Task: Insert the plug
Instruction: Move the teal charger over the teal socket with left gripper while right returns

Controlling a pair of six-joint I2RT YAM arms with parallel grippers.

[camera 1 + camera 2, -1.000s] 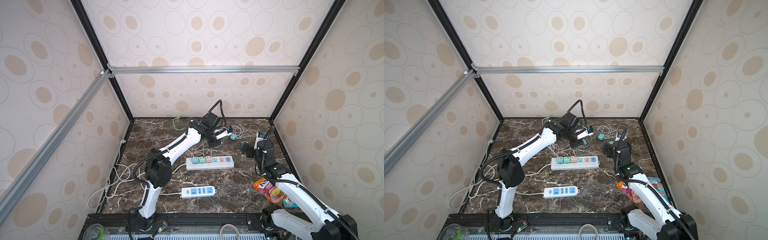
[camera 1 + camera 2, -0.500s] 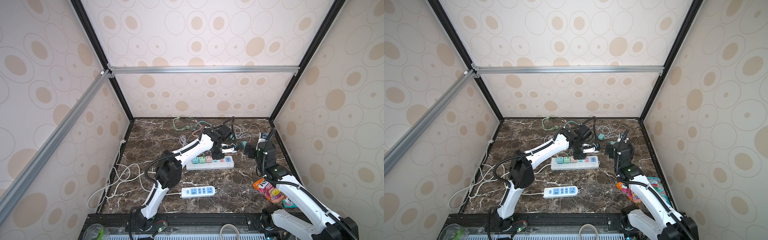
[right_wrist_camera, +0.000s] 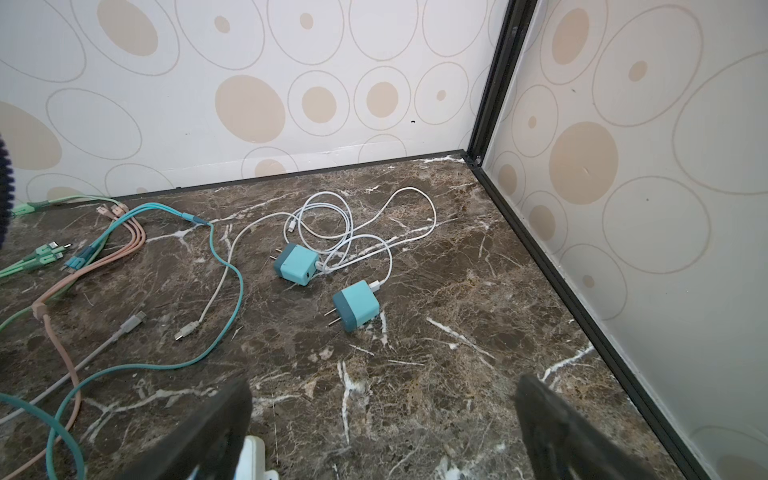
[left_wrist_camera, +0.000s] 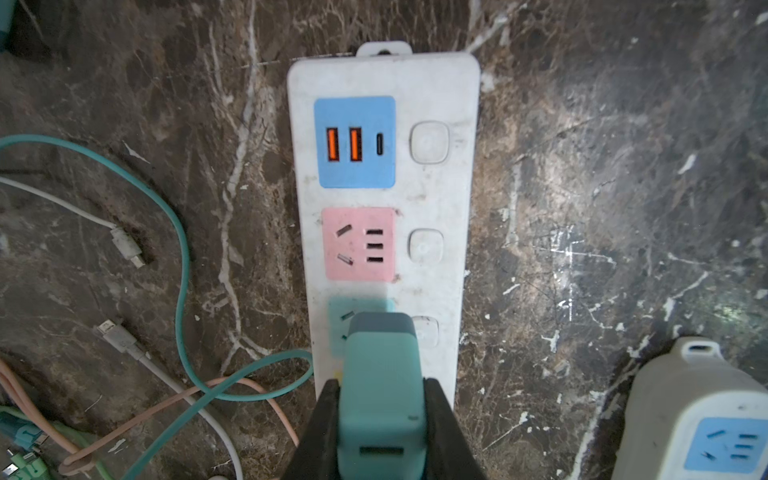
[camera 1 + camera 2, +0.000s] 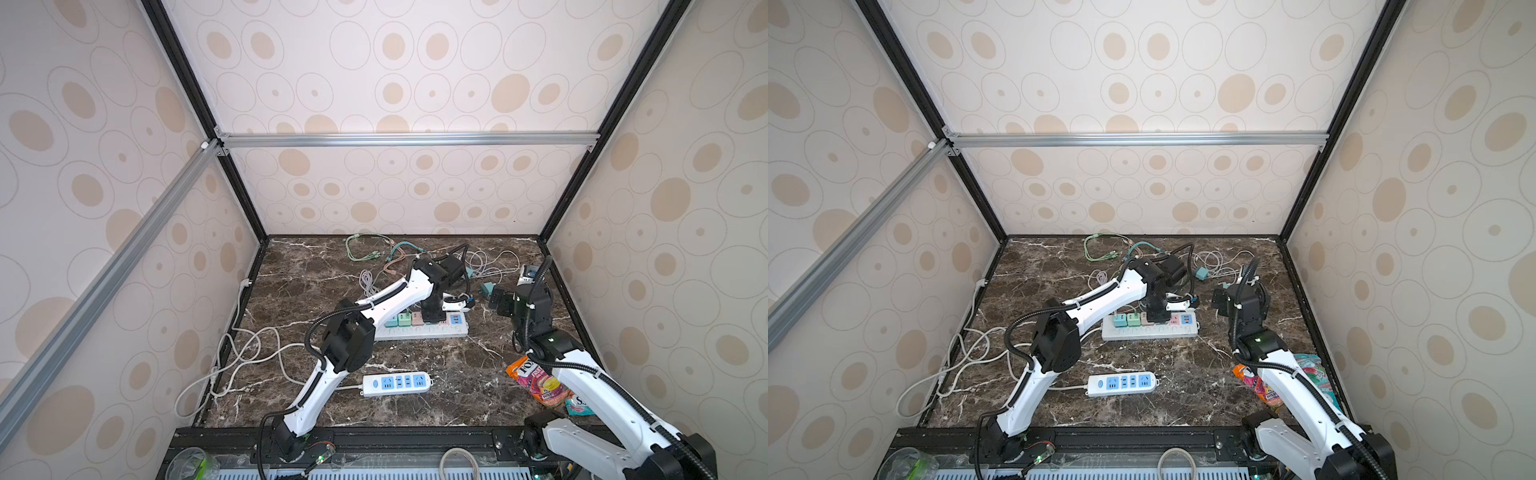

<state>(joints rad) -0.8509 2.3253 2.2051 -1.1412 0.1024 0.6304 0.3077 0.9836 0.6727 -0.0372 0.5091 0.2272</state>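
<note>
My left gripper is shut on a teal plug with a grey front end. It holds the plug down over the teal socket of the white power strip, beside the pink socket. The prongs are hidden, so I cannot tell whether they are in. In both top views the left gripper stands over the strip, just right of its middle. My right gripper hangs open and empty off the strip's right end.
Two more teal plugs with white cables lie at the back right. Coloured cables trail across the back. A second strip lies nearer the front. Snack packets sit front right.
The left arm swung from the back of the table forward and to the right, bringing the plug down over the strip. The right arm has barely moved.
</note>
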